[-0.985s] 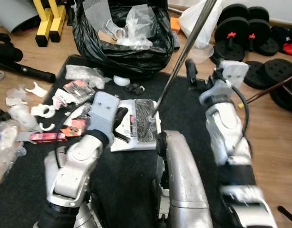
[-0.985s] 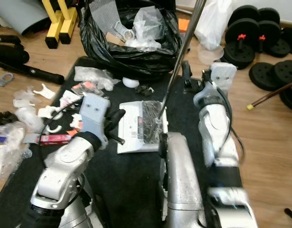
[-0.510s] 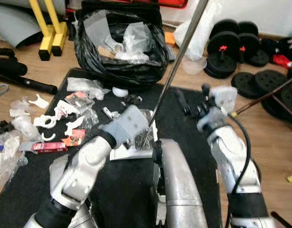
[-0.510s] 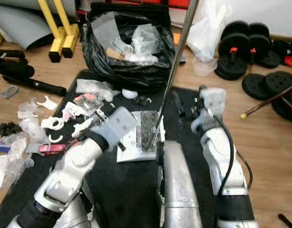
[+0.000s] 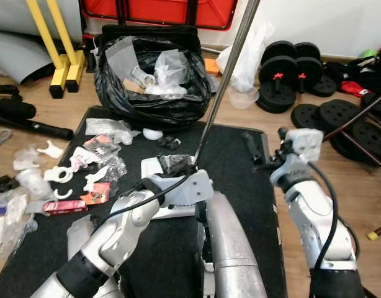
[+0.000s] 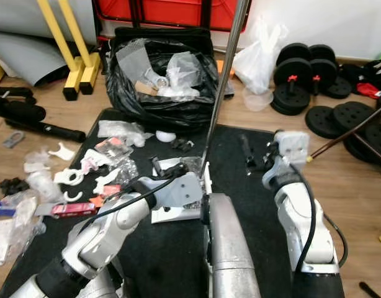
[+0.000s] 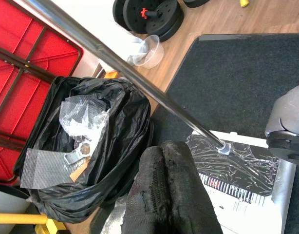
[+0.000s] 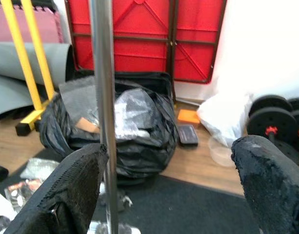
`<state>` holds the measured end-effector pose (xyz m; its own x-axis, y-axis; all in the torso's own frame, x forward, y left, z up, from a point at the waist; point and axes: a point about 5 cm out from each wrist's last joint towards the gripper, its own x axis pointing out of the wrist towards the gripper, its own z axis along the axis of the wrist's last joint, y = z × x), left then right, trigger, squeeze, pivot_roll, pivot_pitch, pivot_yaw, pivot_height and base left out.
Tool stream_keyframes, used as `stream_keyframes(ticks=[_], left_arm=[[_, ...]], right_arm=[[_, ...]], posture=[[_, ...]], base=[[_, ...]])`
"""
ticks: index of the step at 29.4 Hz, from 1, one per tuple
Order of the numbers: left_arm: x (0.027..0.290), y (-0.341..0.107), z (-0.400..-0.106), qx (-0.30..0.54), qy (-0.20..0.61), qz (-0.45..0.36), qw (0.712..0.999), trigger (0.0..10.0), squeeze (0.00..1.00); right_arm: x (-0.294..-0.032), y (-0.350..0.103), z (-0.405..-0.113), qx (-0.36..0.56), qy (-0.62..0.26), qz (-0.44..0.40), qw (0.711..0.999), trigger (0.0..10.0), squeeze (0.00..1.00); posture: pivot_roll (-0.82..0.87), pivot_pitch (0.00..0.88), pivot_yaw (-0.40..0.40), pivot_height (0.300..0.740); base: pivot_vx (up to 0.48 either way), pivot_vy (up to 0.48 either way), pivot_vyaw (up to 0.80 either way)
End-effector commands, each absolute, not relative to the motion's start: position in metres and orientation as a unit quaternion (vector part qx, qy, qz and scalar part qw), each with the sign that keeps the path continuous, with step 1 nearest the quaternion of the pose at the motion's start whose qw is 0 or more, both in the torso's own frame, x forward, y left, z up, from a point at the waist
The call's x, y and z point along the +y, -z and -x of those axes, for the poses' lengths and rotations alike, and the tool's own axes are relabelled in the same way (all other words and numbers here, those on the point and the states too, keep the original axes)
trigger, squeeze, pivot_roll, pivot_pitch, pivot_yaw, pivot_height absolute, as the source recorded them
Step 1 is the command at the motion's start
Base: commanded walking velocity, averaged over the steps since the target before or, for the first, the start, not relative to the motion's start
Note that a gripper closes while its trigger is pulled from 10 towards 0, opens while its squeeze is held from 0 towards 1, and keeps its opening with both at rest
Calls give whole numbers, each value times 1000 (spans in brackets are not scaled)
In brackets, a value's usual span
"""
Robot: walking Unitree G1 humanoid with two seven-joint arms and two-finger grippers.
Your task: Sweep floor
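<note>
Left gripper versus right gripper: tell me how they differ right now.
The left gripper has its fingers pressed together, shut; the right gripper has its fingers spread wide, open. The left gripper is raised well above the black mat; the right gripper is raised about as high, beside the metal pole, not touching it. Both have black fingers and point toward the black trash bag.

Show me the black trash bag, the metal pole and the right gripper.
black trash bag [image 5: 116,87], left eye view, its left wall.
metal pole [image 5: 224,81], left eye view, mid-shaft.
right gripper [image 8: 169,185], right wrist view, midway between its open fingertips.
</note>
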<state>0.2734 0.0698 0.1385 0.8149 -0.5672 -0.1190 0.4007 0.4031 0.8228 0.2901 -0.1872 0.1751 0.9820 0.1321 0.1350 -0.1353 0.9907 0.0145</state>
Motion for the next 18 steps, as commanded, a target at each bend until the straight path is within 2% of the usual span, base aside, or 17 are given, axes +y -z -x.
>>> stream_keyframes(ticks=[1, 15, 18], left_arm=[[69, -136, -274, -90, 291, -452, 838, 10000, 0], [73, -136, -274, -93, 287, -460, 835, 10000, 0], [75, -134, -273, -94, 287, -461, 834, 10000, 0]], right_arm=[[-192, -169, -290, -52, -61, -13, 997, 10000, 0], [-186, -169, -289, -48, -64, -21, 997, 10000, 0], [-181, -172, -292, -51, -71, -21, 996, 10000, 0]], posture=[[-168, 86, -132, 480], [-151, 94, -134, 505], [-156, 85, -113, 515]], base=[[0, 0, 0], [0, 0, 0], [0, 0, 0]])
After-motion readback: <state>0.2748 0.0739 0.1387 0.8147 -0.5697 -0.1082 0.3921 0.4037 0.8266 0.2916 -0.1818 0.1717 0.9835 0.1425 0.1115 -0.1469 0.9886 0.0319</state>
